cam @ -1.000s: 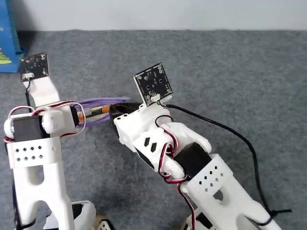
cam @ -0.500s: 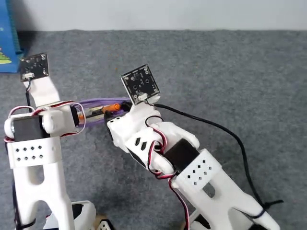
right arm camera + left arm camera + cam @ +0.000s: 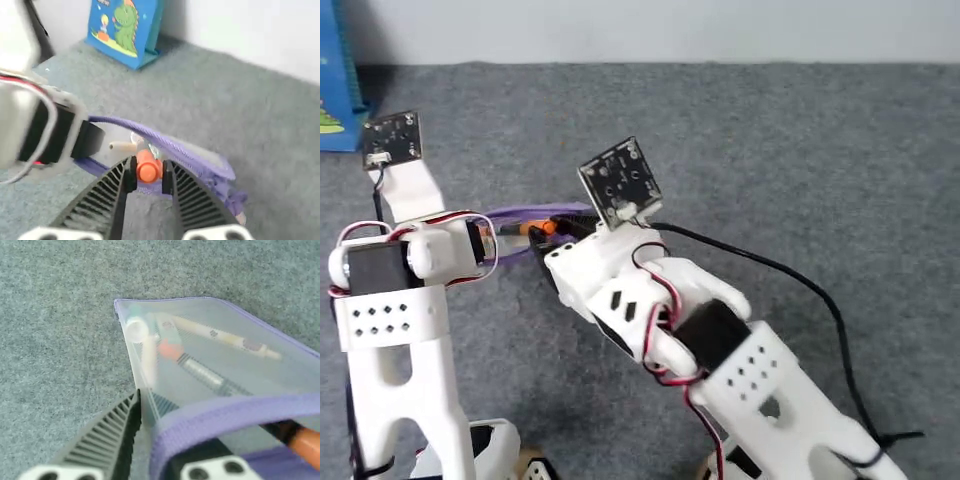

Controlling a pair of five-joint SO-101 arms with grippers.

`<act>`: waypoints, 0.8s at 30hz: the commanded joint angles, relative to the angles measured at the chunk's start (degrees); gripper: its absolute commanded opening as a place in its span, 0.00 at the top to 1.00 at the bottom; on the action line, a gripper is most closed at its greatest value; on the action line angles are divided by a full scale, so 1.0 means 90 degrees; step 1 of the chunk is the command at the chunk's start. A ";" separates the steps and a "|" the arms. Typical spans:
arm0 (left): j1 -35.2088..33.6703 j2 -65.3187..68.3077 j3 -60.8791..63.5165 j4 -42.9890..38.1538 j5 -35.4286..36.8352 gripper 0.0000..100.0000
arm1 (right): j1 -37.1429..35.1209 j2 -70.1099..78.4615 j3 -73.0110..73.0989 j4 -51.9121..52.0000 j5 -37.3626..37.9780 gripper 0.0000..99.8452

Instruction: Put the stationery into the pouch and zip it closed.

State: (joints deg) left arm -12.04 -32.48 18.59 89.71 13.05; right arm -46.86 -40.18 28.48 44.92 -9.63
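Pouch (image 3: 210, 365) pinched by left gripper (image 3: 155, 426); right gripper (image 3: 149, 165) pinches orange pen (image 3: 148, 173) at opening.

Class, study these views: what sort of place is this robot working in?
Probably an indoor tabletop practice setup, not a factory: a grey carpet-like mat covers the surface, a plain white wall stands behind, and a blue dinosaur-print package stands there.

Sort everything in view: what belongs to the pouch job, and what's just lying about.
Belongs to the job:
clear pouch with purple edging, clamped by the left gripper
pens already inside it
orange-ended pen, held in the right gripper at the pouch's purple edge

Just lying about:
blue dinosaur-print box by the wall
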 commanded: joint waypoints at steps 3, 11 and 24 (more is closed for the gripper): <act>-0.0020 -0.0059 -0.0073 -0.0156 -0.0059 0.99 | 0.0278 -0.0366 -0.0469 0.0386 0.0498 0.99; -0.0020 -0.0059 -0.0073 -0.0156 -0.0059 0.99 | 0.0288 -0.0181 -0.0879 0.1245 0.1504 0.99; -0.0020 -0.0059 -0.0073 -0.0166 -0.0059 0.99 | 0.0317 0.0435 -0.1016 0.1372 0.1065 0.74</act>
State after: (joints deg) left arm -11.96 -32.48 18.59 89.71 13.05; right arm -44.92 -34.64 23.30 56.88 0.75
